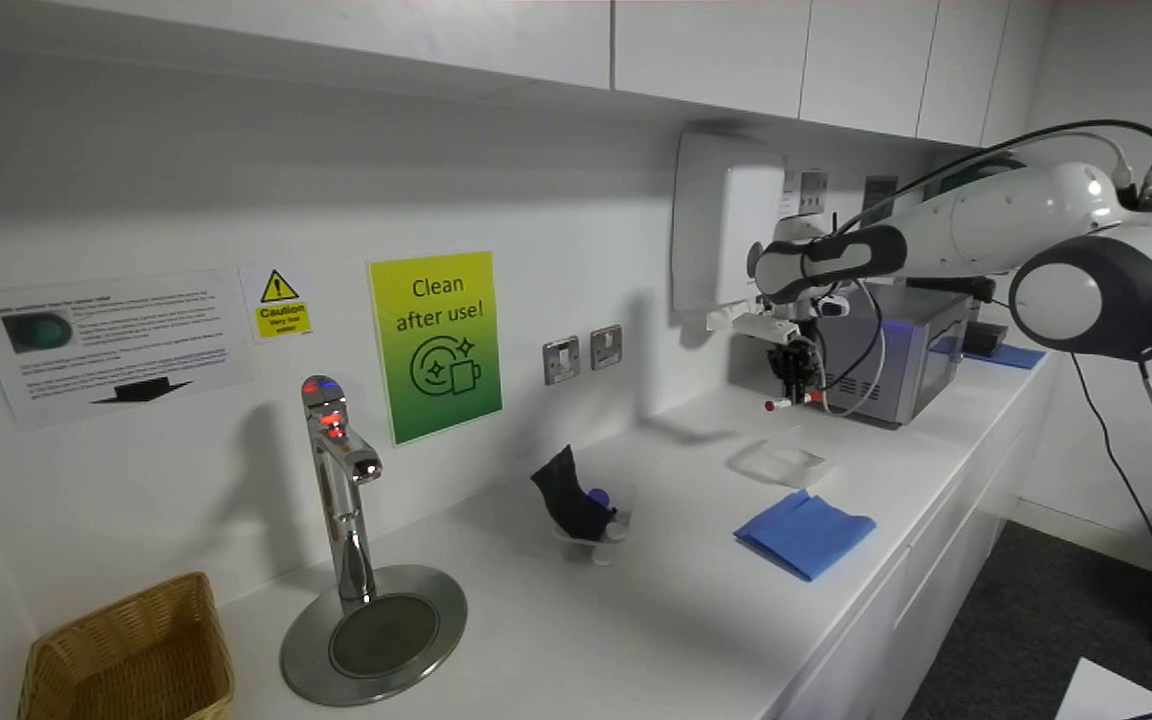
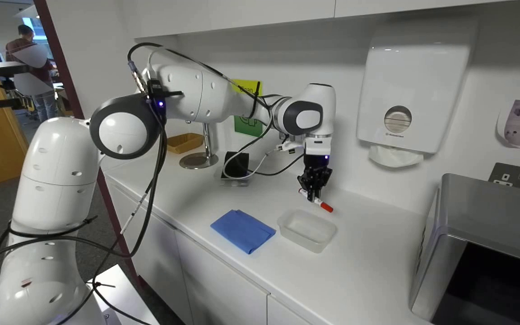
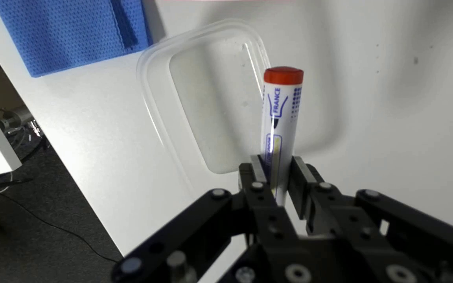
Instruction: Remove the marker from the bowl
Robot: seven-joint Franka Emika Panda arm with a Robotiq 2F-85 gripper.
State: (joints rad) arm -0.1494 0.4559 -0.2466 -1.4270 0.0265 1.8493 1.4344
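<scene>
One smooth cylindrical marker point(image 3: 282, 106) tight in the end effector point(image 3: 278, 169), transparent bowl point(image 3: 210, 114) nearby.

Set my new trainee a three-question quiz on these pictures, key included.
1. What is the pincer holding?
2. True or false: the folded blue cloth lies beside the clear bowl.
3. Fill the gap: in an exterior view, the yellow-green sign reads "Clean ... use!"

Key:
1. The red-and-white marker
2. True
3. after
</scene>
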